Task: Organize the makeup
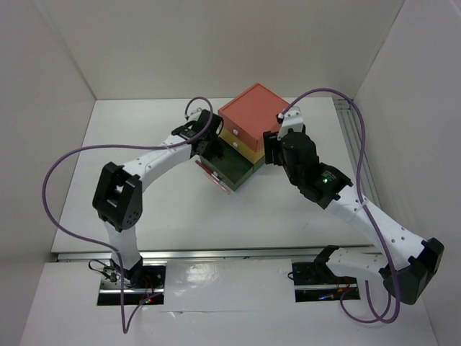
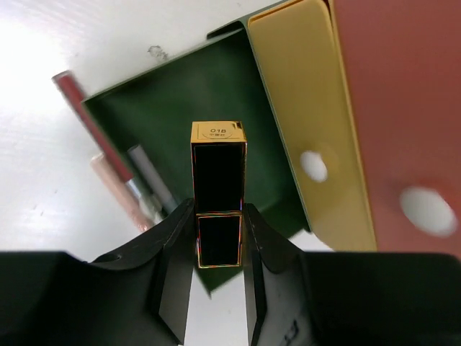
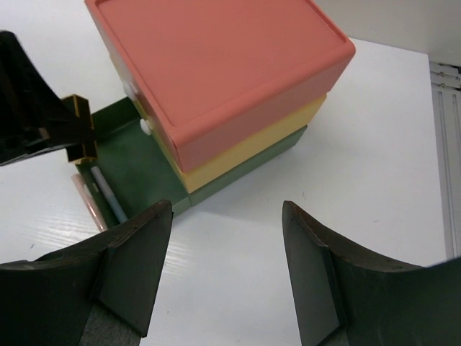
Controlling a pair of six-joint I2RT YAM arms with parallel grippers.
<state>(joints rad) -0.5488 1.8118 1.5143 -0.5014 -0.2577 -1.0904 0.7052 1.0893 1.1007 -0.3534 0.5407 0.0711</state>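
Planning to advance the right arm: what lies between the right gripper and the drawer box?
Nothing but bare white table between the open right gripper and the drawer box, as the right wrist view shows.

Drawer box sits mid-worktop, its bottom drawer pulled out toward the left arm. The left pincer has the lipstick over that drawer, and slim tubes lie along its outer edge.

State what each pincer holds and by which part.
Left pincer: black-gold lipstick tube, gripped at the end opposite its label. Right pincer: open, empty.
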